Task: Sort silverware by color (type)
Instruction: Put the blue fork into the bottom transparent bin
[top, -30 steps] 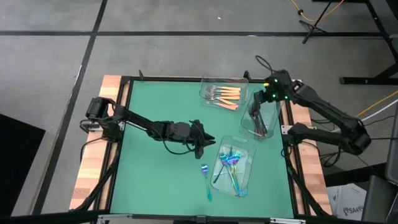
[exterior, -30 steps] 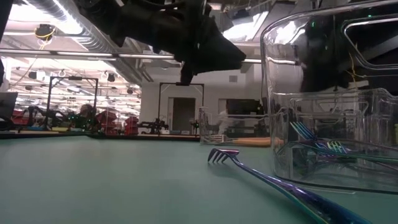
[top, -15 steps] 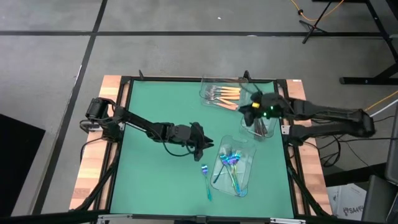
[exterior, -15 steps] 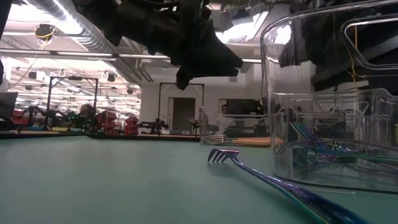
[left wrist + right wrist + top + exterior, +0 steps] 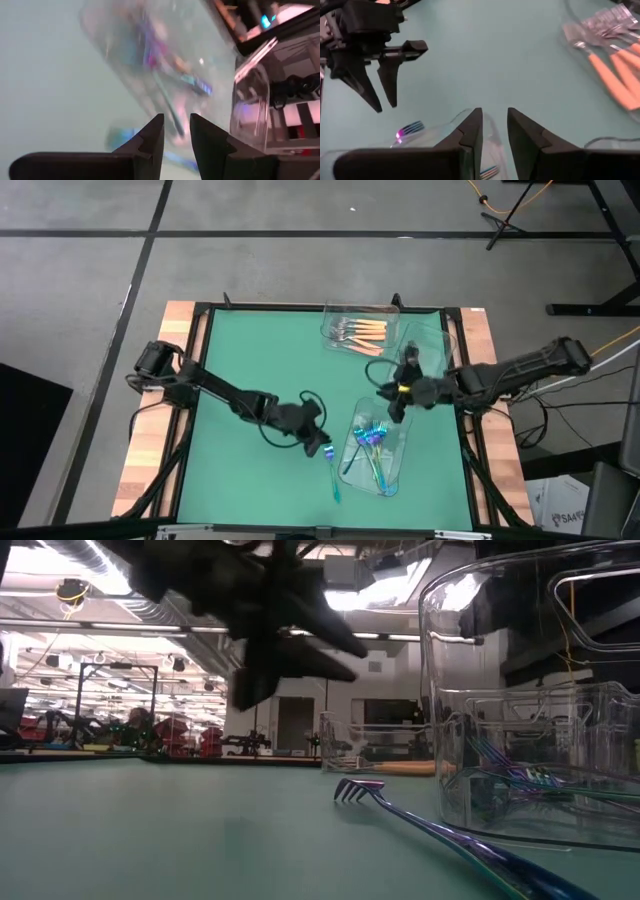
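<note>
One iridescent blue fork (image 5: 331, 470) lies flat on the green mat, its head (image 5: 352, 790) toward the far edge. My left gripper (image 5: 322, 442) hovers just over that head, narrowly open with nothing between its fingers (image 5: 176, 125). Beside it stands a clear tray (image 5: 392, 470) holding several blue forks (image 5: 372, 442). My right gripper (image 5: 388, 402) hangs over that tray's far end, also narrowly open and holding nothing (image 5: 495, 117). Orange-handled forks (image 5: 362, 332) lie in a clear tray at the far edge. Dark forks (image 5: 418, 378) lie in a tray at the right.
The three clear trays crowd the mat's right half, and the two grippers are close together there. The left half of the green mat (image 5: 250, 370) is bare. A black frame (image 5: 200, 380) edges the mat, with wooden boards outside it.
My right gripper has swung from above the dark-fork tray toward the table's left and near edge, rolling as it went, and now hangs by the blue-fork tray. My left gripper has moved toward the near edge, over the loose blue fork's head, and has rolled. No fork has moved.
</note>
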### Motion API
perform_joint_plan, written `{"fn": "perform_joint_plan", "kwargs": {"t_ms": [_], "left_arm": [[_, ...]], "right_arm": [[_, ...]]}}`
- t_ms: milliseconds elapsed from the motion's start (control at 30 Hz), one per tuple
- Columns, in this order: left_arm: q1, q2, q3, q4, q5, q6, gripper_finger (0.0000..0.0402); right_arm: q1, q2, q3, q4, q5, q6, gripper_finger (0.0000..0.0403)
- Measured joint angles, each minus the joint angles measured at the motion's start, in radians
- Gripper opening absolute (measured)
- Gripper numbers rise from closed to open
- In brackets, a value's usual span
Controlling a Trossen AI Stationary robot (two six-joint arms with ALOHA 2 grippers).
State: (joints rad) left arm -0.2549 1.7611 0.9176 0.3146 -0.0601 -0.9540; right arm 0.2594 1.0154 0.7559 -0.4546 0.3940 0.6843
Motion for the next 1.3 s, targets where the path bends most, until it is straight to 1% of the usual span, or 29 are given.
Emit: {"fn": "perform_joint_plan", "kwargs": {"t_ms": [167,333,567,767,933,1000,1200,1300], "left_arm": [[-0.08,0.0,0.0,-0.055,-0.011,-0.19,0.0087],[-0.143,0.0,0.0,-0.053,-0.087,-0.339,0.0087],[-0.217,0.039,0.0,-0.024,-0.209,-0.498,0.0087],[-0.246,0.105,0.001,0.021,-0.234,-0.64,0.0087],[-0.244,0.157,0.001,0.111,-0.235,-0.695,0.0087],[-0.238,0.178,0.014,0.124,-0.232,-0.714,0.0087],[-0.214,0.265,0.105,0.122,-0.154,-0.719,0.0087],[-0.2,0.282,0.13,0.124,-0.122,-0.719,0.0087]], "right_arm": [[0.094,0.061,0.0,0.056,0.042,0.045,0.0078],[0.14,0.104,0.0,0.126,0.041,0.045,0.0078],[0.162,0.135,0.0,0.172,0.041,0.045,0.0078],[0.162,0.136,0.0,0.169,0.051,0.044,0.0078],[0.162,0.136,0.0,0.167,0.051,0.043,0.0078],[0.162,0.136,0.0,0.168,0.051,0.041,0.0078],[0.161,0.136,0.0,0.167,0.051,0.037,0.0078],[0.161,0.136,0.0,0.167,0.051,0.036,0.0078]]}}
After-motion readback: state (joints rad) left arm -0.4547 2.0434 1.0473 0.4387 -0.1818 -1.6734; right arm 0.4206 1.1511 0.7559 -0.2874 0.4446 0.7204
